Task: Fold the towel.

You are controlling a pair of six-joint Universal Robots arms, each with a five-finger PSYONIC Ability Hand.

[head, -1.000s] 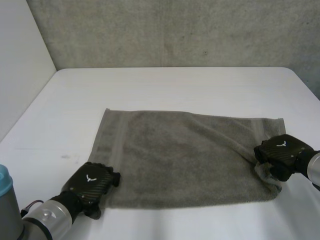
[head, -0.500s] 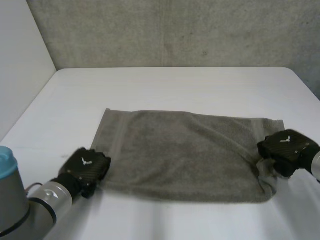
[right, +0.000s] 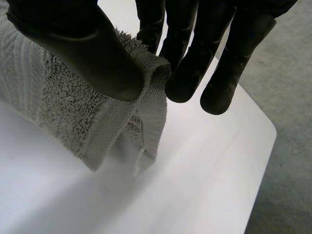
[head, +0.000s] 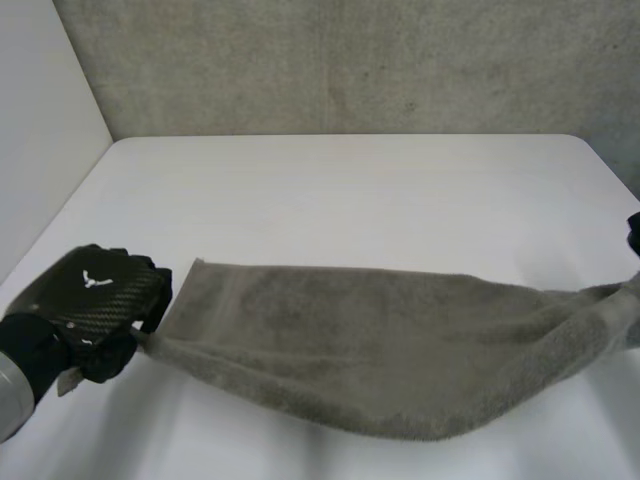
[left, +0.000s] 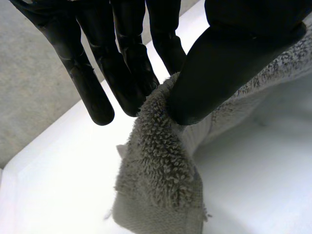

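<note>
A grey-brown terry towel (head: 400, 340) hangs stretched above the white table (head: 350, 190), sagging in the middle between my two hands. My left hand (head: 90, 310) holds the towel's near left corner; in its wrist view the thumb (left: 219, 68) pinches the towel (left: 161, 165) against the fingers (left: 126, 73). My right hand (head: 633, 235) is at the table's right side with the towel's right corner. In the right wrist view its thumb (right: 83, 48) presses the folded corner of the towel (right: 97, 117) against the fingers (right: 185, 58).
A grey concrete wall (head: 350, 60) rises behind the table. A white panel (head: 40, 140) stands along the table's left side. The table's right edge (right: 263, 146) drops to a grey floor (right: 287, 146).
Both hands have lifted the towel's near corners off the table and risen. The left hand closed on its corner. The towel now hangs stretched instead of lying flat.
</note>
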